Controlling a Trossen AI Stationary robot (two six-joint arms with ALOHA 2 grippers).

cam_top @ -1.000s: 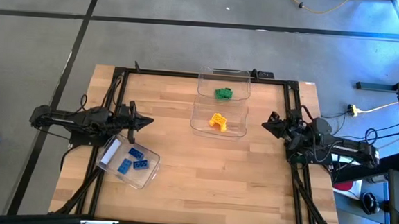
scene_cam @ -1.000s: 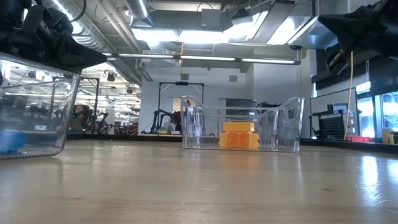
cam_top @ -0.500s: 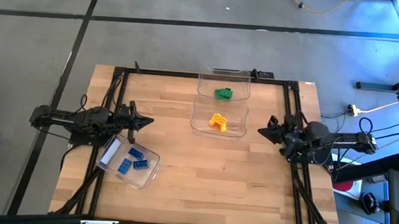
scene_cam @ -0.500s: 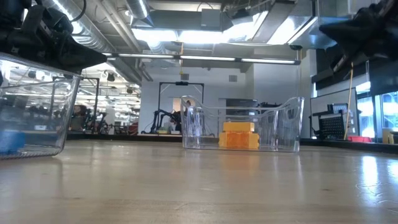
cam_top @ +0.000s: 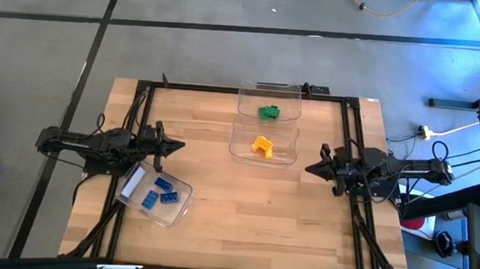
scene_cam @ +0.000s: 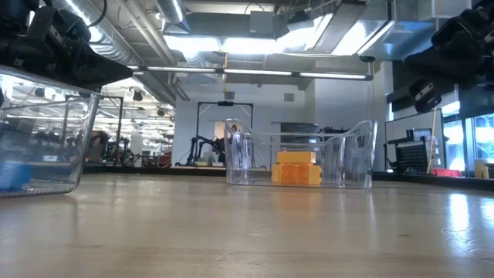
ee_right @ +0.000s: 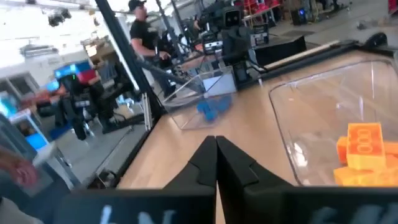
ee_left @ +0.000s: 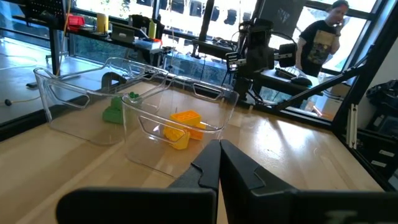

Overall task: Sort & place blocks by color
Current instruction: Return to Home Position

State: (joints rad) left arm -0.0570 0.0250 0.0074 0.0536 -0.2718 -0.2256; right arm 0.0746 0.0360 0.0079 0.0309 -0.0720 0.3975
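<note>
The blocks lie sorted in three clear bins. The green blocks [cam_top: 268, 112] sit in the far bin [cam_top: 269, 90], the yellow-orange blocks [cam_top: 261, 145] in the middle bin [cam_top: 262, 159], and the blue blocks [cam_top: 161, 193] in the tilted bin [cam_top: 153, 213] near the left edge. My left gripper [cam_top: 179, 146] hovers shut above the table, just far of the blue bin. My right gripper [cam_top: 308, 168] hangs shut to the right of the yellow-orange bin. Through the left wrist view I see the green blocks [ee_left: 114, 109] and yellow-orange blocks [ee_left: 181, 126] past the shut fingers [ee_left: 217, 163].
A black frame [cam_top: 251, 90] runs along the table's far, left and right sides. Bare wood [cam_top: 260, 219] stretches across the near half of the table. People stand in the room beyond the table, one [ee_left: 320, 43] in the left wrist view and one [ee_right: 142, 31] in the right wrist view.
My right arm has swung near and slightly toward the table's left, its gripper sinking over the wood and closer to the yellow-orange bin. The blocks, the bins and the left arm have kept still.
</note>
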